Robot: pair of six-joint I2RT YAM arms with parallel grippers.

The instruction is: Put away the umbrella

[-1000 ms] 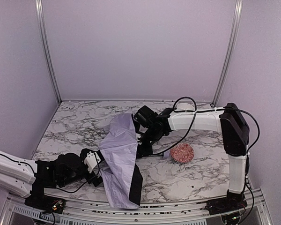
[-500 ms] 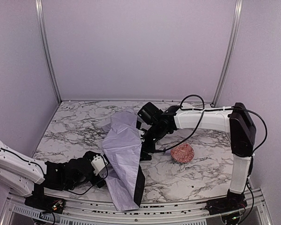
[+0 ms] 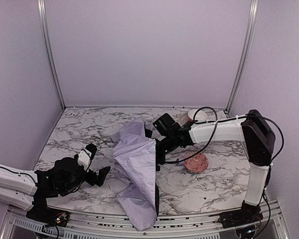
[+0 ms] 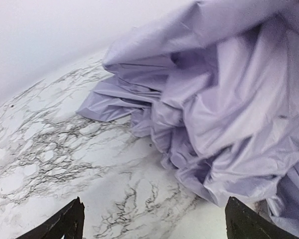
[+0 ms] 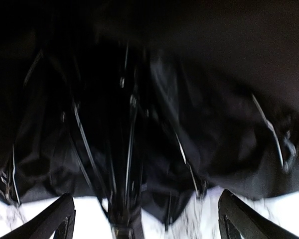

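Your left tool is spread wide and empty, just left of the umbrella, which lies crumpled on the bench. Your right tool also gapes, close against the umbrella's black underside.

The umbrella, pale lavender with a black underside, lies crumpled and half-collapsed at centre frame, reaching the lower edge.

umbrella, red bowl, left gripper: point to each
umbrella [image 3: 135, 167], top external view, lavender canopy fabric.
red bowl [image 3: 195, 162], top external view, its patterned red surface.
left gripper [image 3: 97, 160], top external view, midway between its open fingers.
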